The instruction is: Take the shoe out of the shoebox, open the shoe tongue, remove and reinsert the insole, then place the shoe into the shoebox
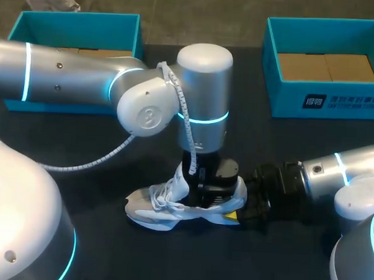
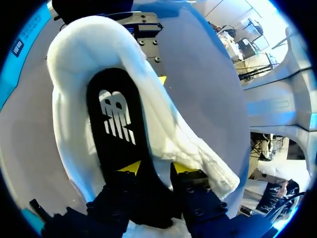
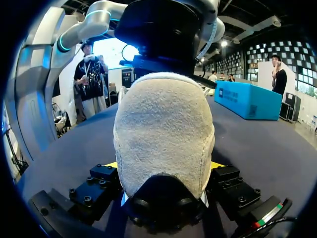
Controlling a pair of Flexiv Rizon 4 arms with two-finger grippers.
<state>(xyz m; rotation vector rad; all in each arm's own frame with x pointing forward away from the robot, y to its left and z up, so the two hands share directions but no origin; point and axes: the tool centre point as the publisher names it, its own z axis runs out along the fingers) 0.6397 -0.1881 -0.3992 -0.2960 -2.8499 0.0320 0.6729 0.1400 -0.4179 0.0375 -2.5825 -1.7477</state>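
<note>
Pinching the insole, your left gripper hides its tips inside the shoe from overhead; your right gripper clamps the heel, tips mostly covered.

shoebox print illegible, white logo on insole

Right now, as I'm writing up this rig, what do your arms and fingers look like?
Both arms are glossy silver tubes with rounded white joint caps and glowing cyan rings. The left arm carries a coiled white cable. The right arm ends in a black wrist; its blocky black fingers have yellow tips.
</note>
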